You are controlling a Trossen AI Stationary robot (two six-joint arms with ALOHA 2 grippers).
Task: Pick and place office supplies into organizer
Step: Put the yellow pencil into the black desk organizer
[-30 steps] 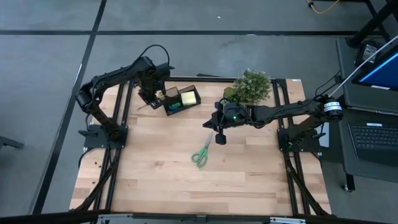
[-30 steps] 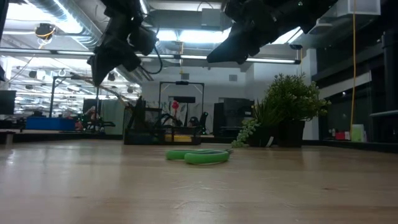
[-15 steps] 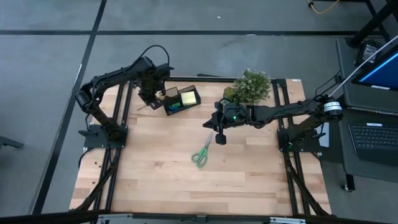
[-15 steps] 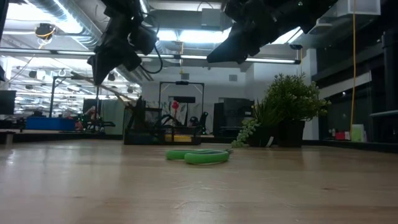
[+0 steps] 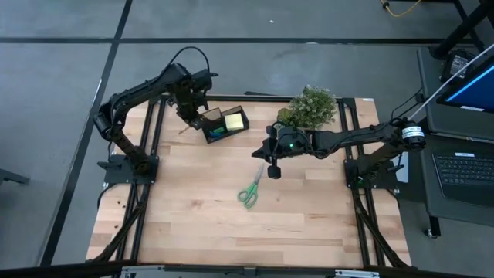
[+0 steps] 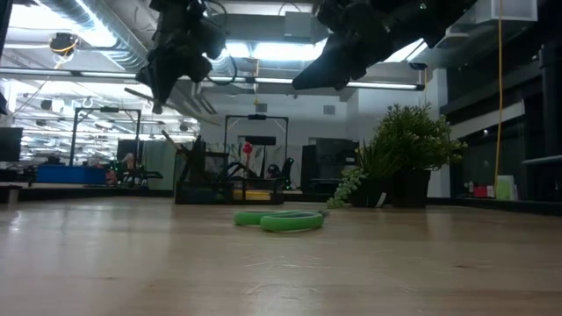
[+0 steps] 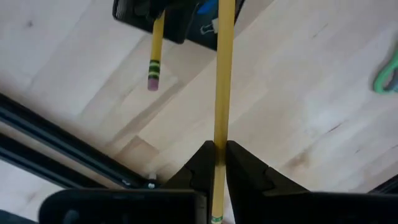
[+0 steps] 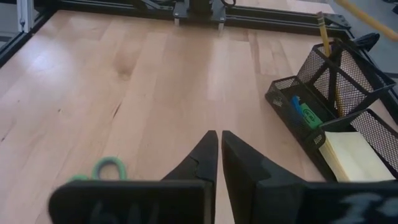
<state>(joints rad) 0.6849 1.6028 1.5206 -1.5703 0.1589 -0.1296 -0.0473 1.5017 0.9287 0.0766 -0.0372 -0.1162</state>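
Two jaws: left gripper (image 7: 216,155) clamps a pencil (image 7: 221,81), tip hidden; right gripper (image 8: 219,155) closed, empty.

- The left gripper (image 5: 192,116) has lifted and swung toward the organizer (image 5: 224,123) since a second ago.
- The pencil (image 7: 221,93) pinched between its fingers (image 7: 241,163) now tilts differently, its far end over the organizer.

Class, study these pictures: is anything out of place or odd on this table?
The green-handled scissors lie alone mid-table, outside the organizer. The right gripper, shut and empty, hangs near them. The left gripper holds a pencil above the organizer, where another pencil leans out.
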